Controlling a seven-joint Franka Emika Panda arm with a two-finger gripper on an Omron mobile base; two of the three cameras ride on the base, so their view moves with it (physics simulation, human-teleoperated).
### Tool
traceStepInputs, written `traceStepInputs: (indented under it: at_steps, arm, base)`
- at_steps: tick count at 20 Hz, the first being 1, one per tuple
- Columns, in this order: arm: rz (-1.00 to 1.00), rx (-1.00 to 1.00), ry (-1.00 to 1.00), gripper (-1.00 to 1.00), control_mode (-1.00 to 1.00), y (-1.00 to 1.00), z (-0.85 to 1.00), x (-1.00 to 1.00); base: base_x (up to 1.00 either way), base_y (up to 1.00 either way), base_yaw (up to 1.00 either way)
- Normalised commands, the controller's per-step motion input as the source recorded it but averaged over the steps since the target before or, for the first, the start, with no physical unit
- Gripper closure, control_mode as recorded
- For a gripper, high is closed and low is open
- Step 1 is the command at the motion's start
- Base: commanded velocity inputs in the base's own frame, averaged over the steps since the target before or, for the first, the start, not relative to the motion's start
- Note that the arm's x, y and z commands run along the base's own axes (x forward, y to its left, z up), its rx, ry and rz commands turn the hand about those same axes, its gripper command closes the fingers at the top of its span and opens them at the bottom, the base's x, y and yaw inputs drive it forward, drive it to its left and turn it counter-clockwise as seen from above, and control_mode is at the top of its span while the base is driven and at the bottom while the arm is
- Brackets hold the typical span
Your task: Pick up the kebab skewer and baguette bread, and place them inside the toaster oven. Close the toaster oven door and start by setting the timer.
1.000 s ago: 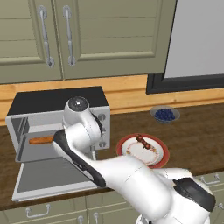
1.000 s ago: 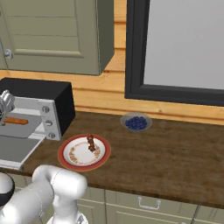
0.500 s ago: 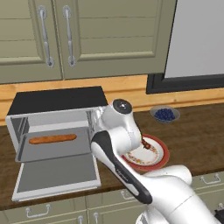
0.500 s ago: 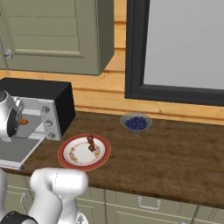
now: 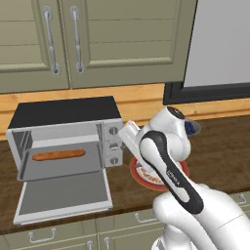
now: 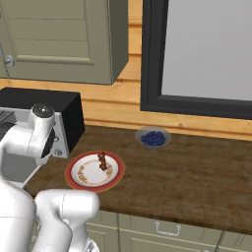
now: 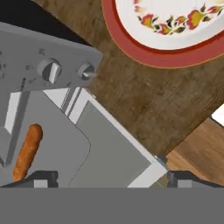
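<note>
The baguette (image 5: 58, 155) lies on the tray inside the toaster oven (image 5: 66, 146), a slim golden-orange loaf with rounded ends, stretched along the grey rack. So one of the two foods looks placed; by my reading the step in hand is fetching the second. The oven is a boxy silver case with a matt black top, and its door (image 5: 63, 196) hangs dropped flat in front, a wide silver frame around grey glass. Down the right panel sit round metal knobs (image 5: 114, 145); in the hand view two of them show as small turned pegs.

To the right of the oven, on the dark wood-grain counter (image 6: 197, 182), stands a round plate (image 6: 94, 171) with a red rim and a band of small flowers on white. The skewer (image 6: 103, 160) rests on it, a short thin stick with small dark red and brown chunks, standing out from the pale glaze. In the hand view, the claw (image 7: 112, 177) hangs over the gap between the oven's corner and the plate, its two dark fingertips set wide apart with nothing between them.

The next move, as I judge it, calls for carrying the wide claw over the plate, lining the fingers across the stick, and lowering with care, since the skewer is thin and lies close to the smooth plate.

Further right a small grey bowl of blueberries (image 6: 153, 138) sits near the wall, well apart from the plate.
</note>
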Motion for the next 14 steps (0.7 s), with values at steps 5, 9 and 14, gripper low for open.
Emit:
traceStepInputs:
  at_steps: [5, 9, 14]
  arm:
    - [0.5, -0.12, -0.01, -1.0, -1.0, -0.69, -0.06, 0.0]
    - [0.54, -0.1, -0.02, -1.0, -1.0, -0.8, -0.15, 0.0]
    - [0.54, -0.13, -0.06, -1.0, -1.0, -0.75, -0.12, 0.0]
  base:
    - [0.0, 0.0, 0.0]
    - [0.0, 0.0, 0.0]
    - [0.0, 0.0, 0.0]
